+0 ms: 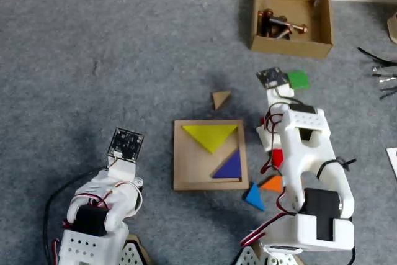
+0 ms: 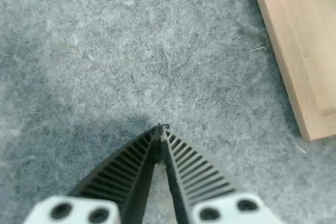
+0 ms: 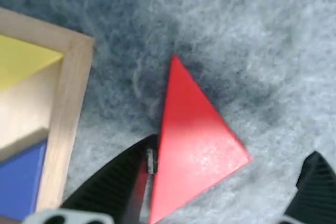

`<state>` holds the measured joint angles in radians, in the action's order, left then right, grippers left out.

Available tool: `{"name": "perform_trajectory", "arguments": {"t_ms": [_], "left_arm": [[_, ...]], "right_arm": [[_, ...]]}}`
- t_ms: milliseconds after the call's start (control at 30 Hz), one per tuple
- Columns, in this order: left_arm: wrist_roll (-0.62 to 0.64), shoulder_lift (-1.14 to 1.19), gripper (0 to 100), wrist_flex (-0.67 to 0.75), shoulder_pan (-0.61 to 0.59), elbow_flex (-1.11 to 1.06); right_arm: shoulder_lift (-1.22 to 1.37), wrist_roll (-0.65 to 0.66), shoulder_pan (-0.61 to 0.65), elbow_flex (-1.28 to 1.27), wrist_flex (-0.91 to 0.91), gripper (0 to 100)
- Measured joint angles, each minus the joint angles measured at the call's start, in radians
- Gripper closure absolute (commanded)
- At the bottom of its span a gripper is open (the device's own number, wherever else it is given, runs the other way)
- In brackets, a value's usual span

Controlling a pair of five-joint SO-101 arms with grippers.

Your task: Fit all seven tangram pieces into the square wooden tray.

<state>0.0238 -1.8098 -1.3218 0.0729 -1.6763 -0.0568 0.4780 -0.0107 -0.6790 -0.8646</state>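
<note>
Grey felt covers the bench [image 1: 93,60]. Near its front edge the left gripper [image 2: 161,128] has its jaws shut on nothing, with open felt around it. The right gripper's [image 3: 233,153] jaws gape astride the red triangle [image 3: 194,150], just right of the tray [image 1: 178,156]. A blue triangle [image 1: 254,196] and an orange triangle [image 1: 272,183] crowd nearer. A tan triangle [image 1: 220,98], a green piece [image 1: 298,79] and a cardboard box [image 1: 288,44] lie farther.

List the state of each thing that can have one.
Wooden tray: partly filled.
Yellow triangle: in the tray.
Dark blue piece: in the tray.
Red triangle: outside the tray.
Right gripper: open, astride the red triangle.
Left gripper: shut, empty.
Green piece: outside the tray.
Orange triangle: outside the tray.
Light blue triangle: outside the tray.
Brown triangle: outside the tray.
Cardboard box: open.
</note>
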Motion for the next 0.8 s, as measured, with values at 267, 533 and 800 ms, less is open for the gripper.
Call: {"name": "perform_trajectory", "arguments": {"t_ms": [267,533,800], "left_arm": [[0.000,0.000,99,0.000,0.000,0.000],[0.000,0.000,99,0.000,0.000,0.000],[0.000,0.000,99,0.000,0.000,0.000]], "right_arm": [[0.000,-0.023,0.044,-0.029,0.017,70.4],[-0.002,-0.023,0.046,-0.060,0.083,70.4],[-0.002,-0.023,0.046,-0.064,0.084,70.4]]}}
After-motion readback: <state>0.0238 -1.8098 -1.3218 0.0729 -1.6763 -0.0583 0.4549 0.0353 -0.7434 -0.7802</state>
